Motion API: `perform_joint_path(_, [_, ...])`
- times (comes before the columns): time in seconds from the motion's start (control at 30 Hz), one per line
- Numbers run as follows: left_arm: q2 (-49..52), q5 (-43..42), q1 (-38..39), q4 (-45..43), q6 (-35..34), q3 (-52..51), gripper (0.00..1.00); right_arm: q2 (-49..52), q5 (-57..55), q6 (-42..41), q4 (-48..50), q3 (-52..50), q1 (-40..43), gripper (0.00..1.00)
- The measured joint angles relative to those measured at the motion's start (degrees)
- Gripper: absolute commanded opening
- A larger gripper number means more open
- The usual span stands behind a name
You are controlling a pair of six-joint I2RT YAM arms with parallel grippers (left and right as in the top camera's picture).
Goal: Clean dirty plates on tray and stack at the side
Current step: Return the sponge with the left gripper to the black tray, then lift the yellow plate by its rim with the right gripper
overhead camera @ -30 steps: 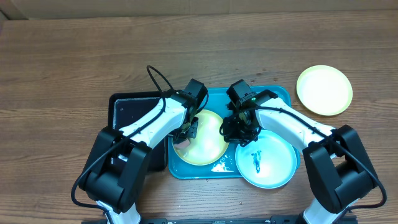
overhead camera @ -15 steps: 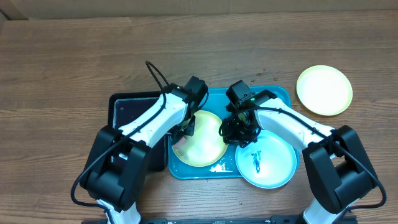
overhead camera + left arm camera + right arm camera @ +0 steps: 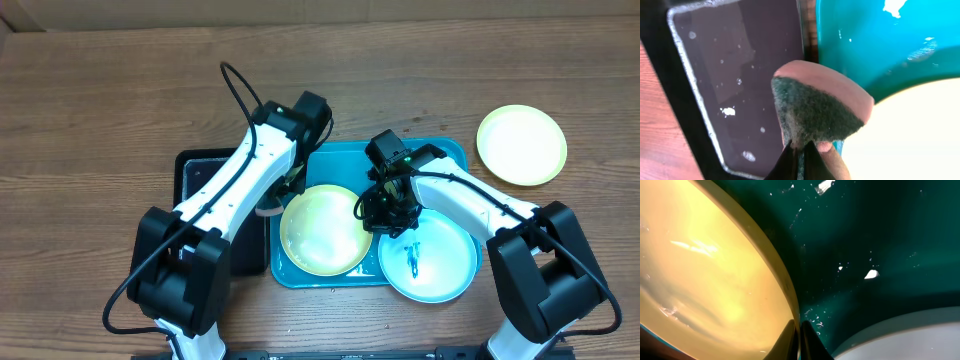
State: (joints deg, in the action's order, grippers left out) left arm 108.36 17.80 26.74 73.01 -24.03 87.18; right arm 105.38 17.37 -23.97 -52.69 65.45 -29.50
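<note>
The teal tray (image 3: 445, 155) holds a pale yellow-green plate (image 3: 323, 232) and a light blue plate (image 3: 430, 258) with a dark smear at its centre. A second yellow-green plate (image 3: 521, 145) lies on the table at the right. My left gripper (image 3: 283, 196) is shut on a pink sponge (image 3: 820, 107) with a dark scouring face, held over the gap between the black tray and the teal tray (image 3: 880, 45). My right gripper (image 3: 799, 330) is shut on the rim of the yellow-green plate (image 3: 705, 265), beside the blue plate (image 3: 912, 340).
A smaller black tray (image 3: 205, 180) with water drops lies left of the teal tray; it also shows in the left wrist view (image 3: 740, 85). Foam flecks lie on the teal tray floor (image 3: 880, 240). Wooden table all around.
My left gripper has lifted the sponge off the yellow-green plate and moved left and back toward the black tray, uncovering the whole plate. The right gripper has kept its hold on the rim.
</note>
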Motion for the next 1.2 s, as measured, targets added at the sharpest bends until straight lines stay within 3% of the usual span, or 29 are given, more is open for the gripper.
perform_joint_path(0.27, [0.00,-3.32,-1.51,2.62,1.40,3.15,0.05,0.00,-1.20,1.92,-0.90,0.55,0.00,0.04])
perform_joint_path(0.7, [-6.73,-12.31,-16.94,2.54,5.68,2.82,0.04,0.00,-4.92,7.61,-7.91,14.58,0.15,0.04])
perform_joint_path(0.97, [-7.43,-15.23,-19.85,-1.86,6.93,-6.19,0.05,0.00,-15.34,10.12,-18.01,27.02,0.15,0.04])
perform_joint_path(1.2, [-7.43,-16.41,-21.27,-2.60,7.76,-7.56,0.05,0.00,-26.25,11.08,-21.00,29.90,0.15,0.04])
